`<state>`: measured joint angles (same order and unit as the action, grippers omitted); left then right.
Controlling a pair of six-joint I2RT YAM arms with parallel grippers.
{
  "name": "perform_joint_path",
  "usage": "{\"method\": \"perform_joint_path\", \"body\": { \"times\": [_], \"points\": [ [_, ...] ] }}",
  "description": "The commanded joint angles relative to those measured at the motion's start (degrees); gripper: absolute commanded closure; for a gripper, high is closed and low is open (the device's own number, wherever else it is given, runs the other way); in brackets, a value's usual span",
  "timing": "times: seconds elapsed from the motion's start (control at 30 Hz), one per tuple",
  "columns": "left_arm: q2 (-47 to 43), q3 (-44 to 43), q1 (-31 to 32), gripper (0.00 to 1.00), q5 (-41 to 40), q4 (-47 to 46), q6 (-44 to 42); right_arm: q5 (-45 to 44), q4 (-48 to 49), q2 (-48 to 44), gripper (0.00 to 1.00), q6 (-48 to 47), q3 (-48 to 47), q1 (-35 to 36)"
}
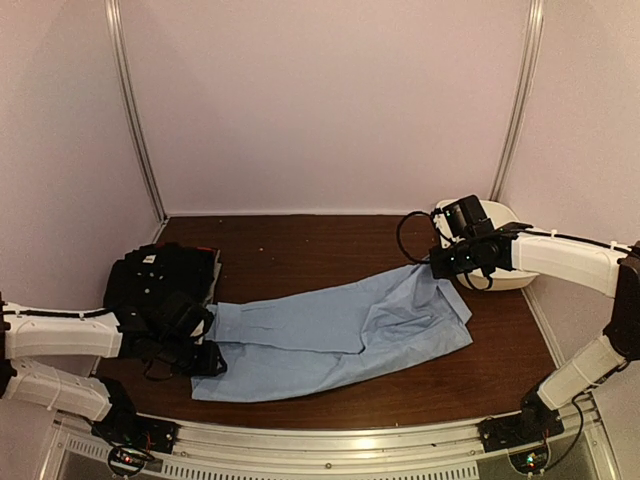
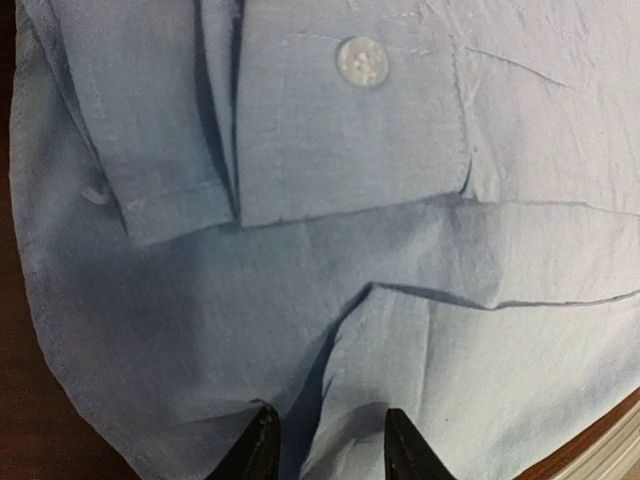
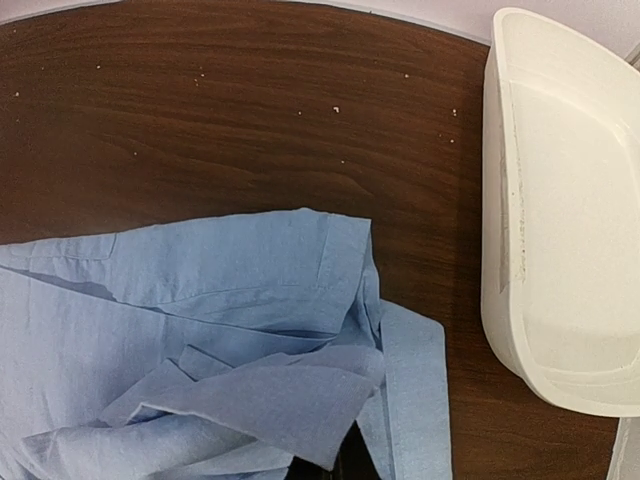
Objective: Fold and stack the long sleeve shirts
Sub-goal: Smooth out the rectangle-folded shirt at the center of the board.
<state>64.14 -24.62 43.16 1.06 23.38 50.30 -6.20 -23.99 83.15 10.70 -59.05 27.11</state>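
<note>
While the white tub (image 3: 560, 220) stands at the right rear of the table (image 1: 300, 245), both shirts lie outside it on the table top. The light blue shirt (image 1: 340, 335) is spread across the centre. The black shirt (image 1: 160, 285) sits folded at the left rear, just beside the blue shirt's left end. The right gripper (image 1: 440, 265), just beside the tub, is closed and pinches the blue shirt's raised right end. The left gripper (image 2: 335, 445) is at the shirt's left end, jaws narrowly apart, with a cloth fold between the tips.

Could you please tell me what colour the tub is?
The tub is white, best seen in the right wrist view.
</note>
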Motion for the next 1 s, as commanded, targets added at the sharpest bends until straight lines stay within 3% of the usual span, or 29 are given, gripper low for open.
{"method": "perform_joint_path", "body": {
  "times": [0.0, 0.37, 0.5, 0.97],
  "points": [
    [0.63, 0.76, -0.27, 0.65, 2.04, -3.53, -1.42, 0.15, 0.26, -0.89, 1.00, 0.11, 0.82, -0.43],
    [0.11, 1.37, -0.27, 0.86, 3.09, -4.61, -1.70, 0.18, 0.39, -0.53, 1.00, 0.11, 0.80, -0.38],
    [-0.40, 1.18, -0.31, 1.00, 2.53, -3.59, -1.57, -0.29, -0.21, -0.86, 1.00, -0.05, 0.33, -0.39],
    [-15.75, 2.78, -0.27, 1.00, -6.47, 4.90, 7.24, -3.70, -5.61, -3.91, 1.00, -1.11, -2.61, -2.59]
  ]
}}
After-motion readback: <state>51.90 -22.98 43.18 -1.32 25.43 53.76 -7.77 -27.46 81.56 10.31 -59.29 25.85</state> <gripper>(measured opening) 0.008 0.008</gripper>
